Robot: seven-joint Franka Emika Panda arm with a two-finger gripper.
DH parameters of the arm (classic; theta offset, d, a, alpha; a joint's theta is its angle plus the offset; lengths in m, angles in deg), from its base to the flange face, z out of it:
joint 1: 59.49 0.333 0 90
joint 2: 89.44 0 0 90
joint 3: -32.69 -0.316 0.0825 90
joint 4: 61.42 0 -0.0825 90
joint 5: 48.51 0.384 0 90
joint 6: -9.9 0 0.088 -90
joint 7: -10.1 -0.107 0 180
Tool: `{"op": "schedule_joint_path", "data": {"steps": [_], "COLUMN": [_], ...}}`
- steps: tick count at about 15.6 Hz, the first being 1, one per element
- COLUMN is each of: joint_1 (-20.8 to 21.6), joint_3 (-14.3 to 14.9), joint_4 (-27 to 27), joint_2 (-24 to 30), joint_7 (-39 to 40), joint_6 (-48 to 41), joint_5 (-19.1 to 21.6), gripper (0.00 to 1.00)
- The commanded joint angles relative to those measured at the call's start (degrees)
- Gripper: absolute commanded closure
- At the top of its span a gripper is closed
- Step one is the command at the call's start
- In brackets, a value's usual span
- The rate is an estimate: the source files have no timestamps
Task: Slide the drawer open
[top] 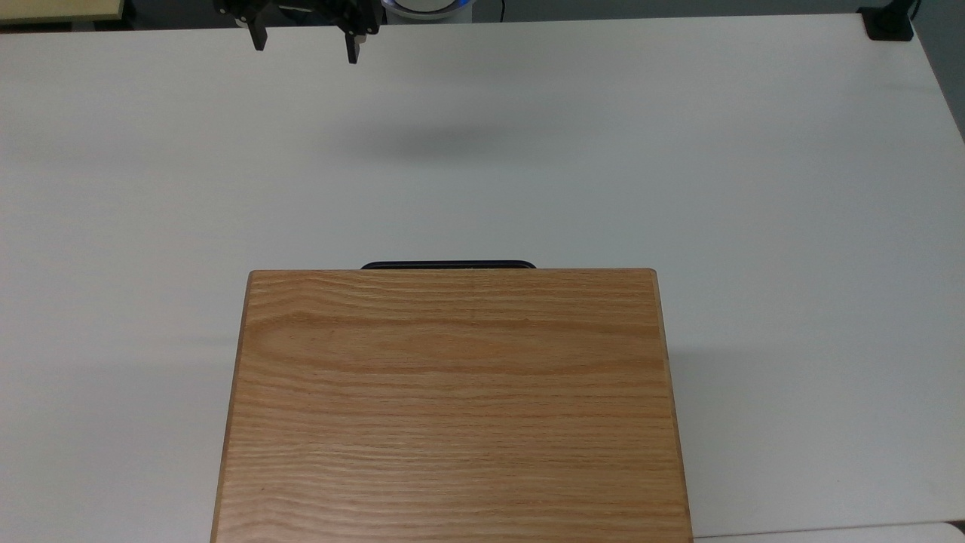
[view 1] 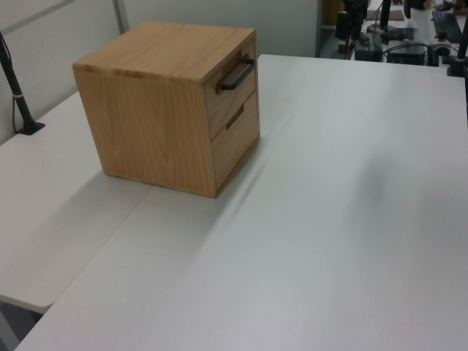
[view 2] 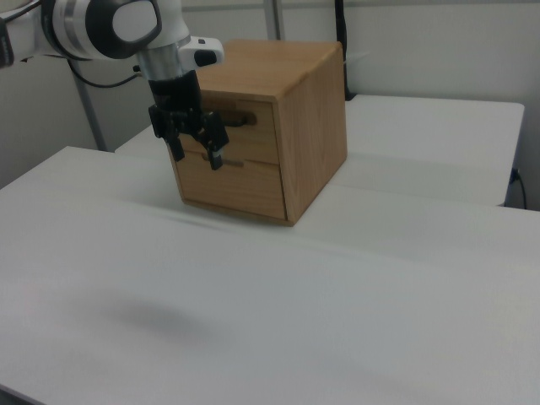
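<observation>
The drawer (view 1: 235, 82) is the upper one of two in the front of a wooden cabinet (view 1: 157, 117), and it sits pushed in flush with the cabinet's face. Its thin black handle (view 1: 238, 73) runs across the front panel; in the top view that handle (top: 448, 265) shows as a dark strip just past the far edge of the cabinet's broad grained top (top: 452, 400). A second drawer (view 1: 239, 130) lies closed below it. The cabinet stands on a white tabletop (top: 678, 151), near the bottom of the top view and toward the left view's left. My pincer (top: 305, 45) hangs above the tabletop at the far edge in the top view, toward the top view's left, well apart from the handle. Its two black fingers (view 2: 179, 143) are spread wide, grasping nothing. In the right view my pincer (view 2: 194, 153) hangs in front of the cabinet's face, with my white arm (view 2: 110, 29) reaching in from the right view's left.
</observation>
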Motion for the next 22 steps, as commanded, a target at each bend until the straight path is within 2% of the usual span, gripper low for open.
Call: {"op": "schedule_joint_path", "data": {"steps": [1,10,13,15,17,19,22], "joint_1": [0.2,0.0,0.2,0.3,1.9,5.4,7.6], "joint_3": [0.0,0.0,0.0,-0.2,-0.9,-0.9,-1.0], "joint_4": [-0.5,-0.7,-5.3,-5.5,-5.3,-5.5,-5.5], "joint_2": [-1.1,-1.6,-5.9,-7.1,-7.7,-8.5,-9.2], "joint_7": [1.0,0.9,0.2,0.1,0.7,0.1,0.9], "joint_6": [-0.3,0.0,1.6,5.1,13.3,19.2,22.2], "joint_5": [0.8,0.4,1.3,2.3,6.5,7.7,8.4], "gripper": [0.00,0.00,0.00,0.00,0.00,0.00,0.00]}}
